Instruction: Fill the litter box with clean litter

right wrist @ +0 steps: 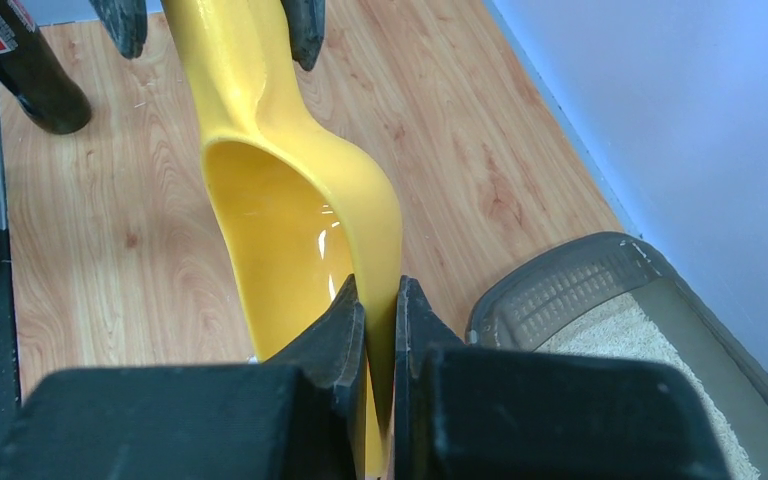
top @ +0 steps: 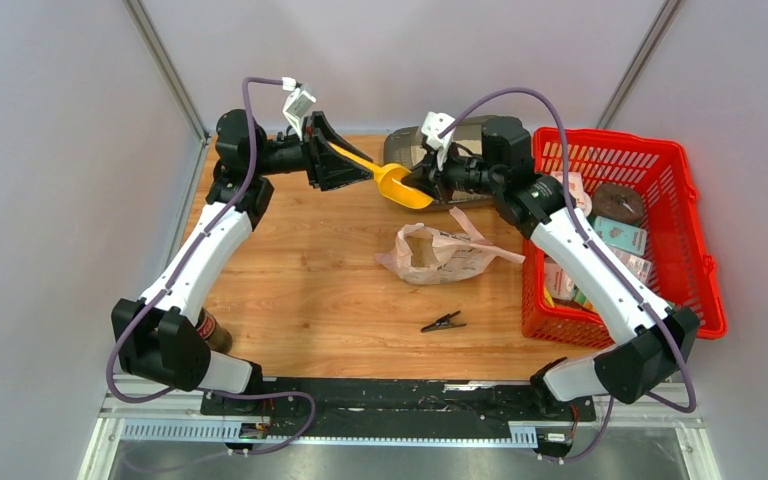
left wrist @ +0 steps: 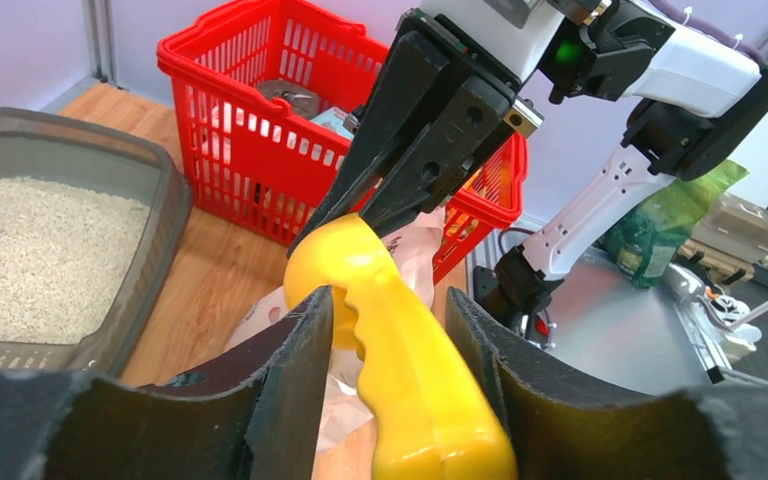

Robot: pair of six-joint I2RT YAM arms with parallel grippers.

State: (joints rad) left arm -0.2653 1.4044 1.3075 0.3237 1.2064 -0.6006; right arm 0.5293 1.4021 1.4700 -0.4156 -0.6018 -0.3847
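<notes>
1. A black clip [top: 443, 322] lies near on the bench [top: 300, 280], with a crumpled bag [top: 440, 252] beyond it.
2. The right end effector [right wrist: 380, 295] pinches the bowl rim of the yellow scoop [top: 400, 185]; the left end effector [left wrist: 390, 310] straddles its handle, grip unclear.
3. At the far edge, the litter box [left wrist: 150, 190] holds clean litter [left wrist: 30, 250].

Overhead view, wrist views sharing scoop [top: 405, 188]

1. One yellow plastic scoop [top: 400, 185].
2. One shallow dark grey-brown plastic litter box [left wrist: 150, 240], holding one bed of pale beige litter [left wrist: 30, 250].
3. One red mesh plastic basket [top: 685, 250]; the boxes [top: 620, 235] inside overlap too much to count.
4. One crumpled pale bag [top: 440, 255].
5. One small black clip [top: 442, 322].
6. One dark cola bottle [right wrist: 30, 70].
7. Two black pincers: left pincer [left wrist: 390, 320], right pincer [right wrist: 380, 300].
</notes>
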